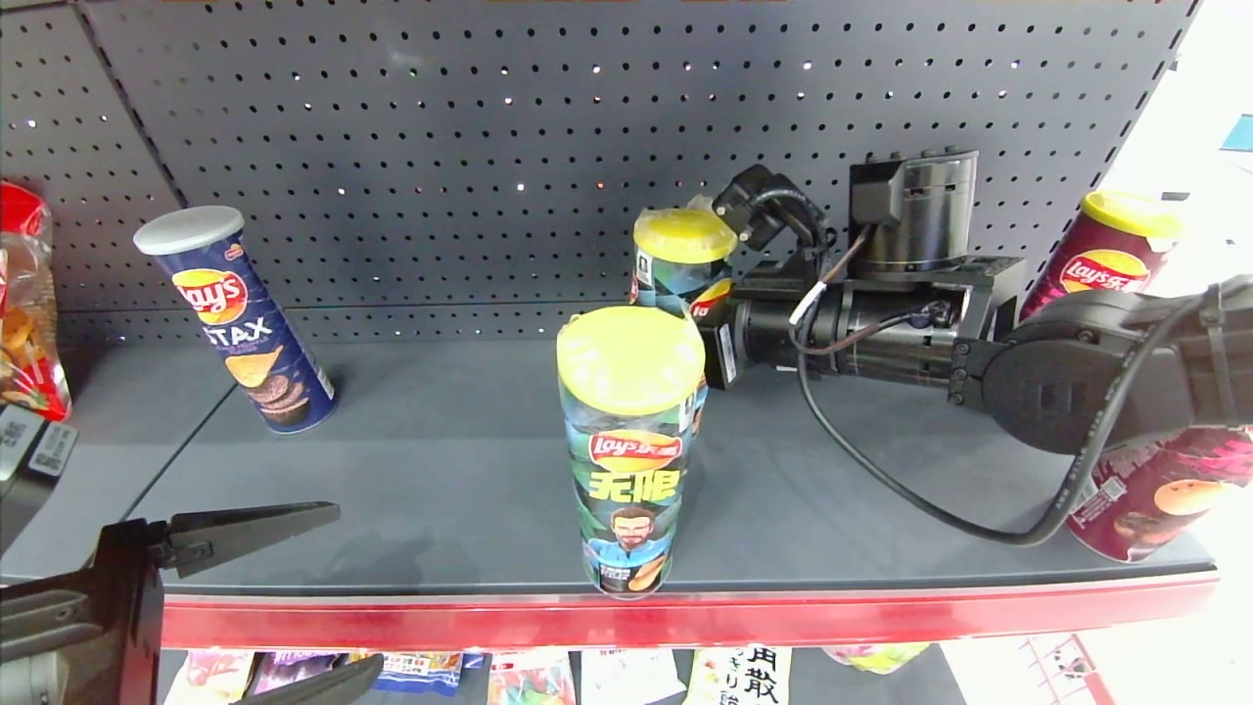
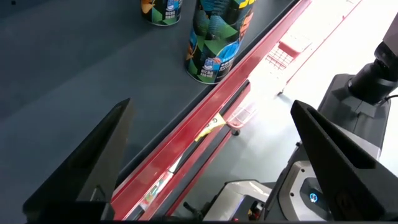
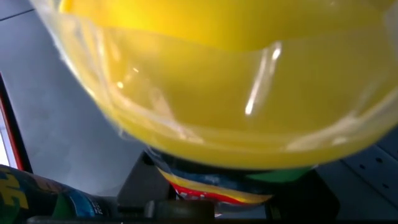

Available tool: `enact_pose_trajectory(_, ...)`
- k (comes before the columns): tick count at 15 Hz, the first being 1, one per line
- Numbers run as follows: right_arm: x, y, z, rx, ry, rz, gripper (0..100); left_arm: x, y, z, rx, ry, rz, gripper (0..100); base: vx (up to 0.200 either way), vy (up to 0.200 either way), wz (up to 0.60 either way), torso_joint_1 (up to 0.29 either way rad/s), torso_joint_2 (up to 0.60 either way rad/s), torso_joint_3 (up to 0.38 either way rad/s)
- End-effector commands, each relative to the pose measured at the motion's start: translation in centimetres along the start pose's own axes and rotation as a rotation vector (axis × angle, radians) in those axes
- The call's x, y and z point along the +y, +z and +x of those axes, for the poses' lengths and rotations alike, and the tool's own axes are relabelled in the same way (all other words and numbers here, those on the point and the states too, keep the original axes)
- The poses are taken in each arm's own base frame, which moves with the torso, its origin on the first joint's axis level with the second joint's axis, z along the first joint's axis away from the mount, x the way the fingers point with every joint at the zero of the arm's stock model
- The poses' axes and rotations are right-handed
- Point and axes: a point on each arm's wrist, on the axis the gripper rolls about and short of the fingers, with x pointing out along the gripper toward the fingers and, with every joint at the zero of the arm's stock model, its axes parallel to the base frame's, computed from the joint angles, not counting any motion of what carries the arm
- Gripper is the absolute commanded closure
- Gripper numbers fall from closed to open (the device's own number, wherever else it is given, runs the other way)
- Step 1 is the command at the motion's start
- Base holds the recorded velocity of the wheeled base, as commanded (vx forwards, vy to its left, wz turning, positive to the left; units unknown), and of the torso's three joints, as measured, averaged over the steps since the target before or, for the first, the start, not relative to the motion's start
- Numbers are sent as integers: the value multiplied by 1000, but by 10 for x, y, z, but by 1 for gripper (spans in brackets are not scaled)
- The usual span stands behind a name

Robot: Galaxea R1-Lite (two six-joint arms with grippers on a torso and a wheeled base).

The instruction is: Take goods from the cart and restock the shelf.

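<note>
— Where is the rear can (image 1: 682, 257)?
— Upright at the back of the shelf (image 1: 440, 470), just behind the front can (image 1: 631, 460), which hides its base. The right jaws are clenched on it from the side.
— And the left jaws?
— Spread wide, holding nothing, low by the shelf's red front edge, well left of the front can

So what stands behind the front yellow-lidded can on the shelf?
A second yellow-lidded can, held by the right gripper. The front can covers its lower body, so whether it rests on the shelf is hidden.
</note>
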Motion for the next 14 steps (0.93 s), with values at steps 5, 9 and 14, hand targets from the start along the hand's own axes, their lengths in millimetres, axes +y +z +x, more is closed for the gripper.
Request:
enact_pose_trajectory(5,6,-5,-1,18,17,3,0,0,0,0,-1,0,-3,0,0,0,0,0,0,0)
enact_pose_trajectory(9,9,0,-6,5,12,9,0,1,2,1,-2,1,-24,0,0,0,0,0,0,0)
enact_pose_trajectory(14,13,4,-40,4,-53,56,0,3,4,3,0,21,-21,0,0,0,0,0,0,0)
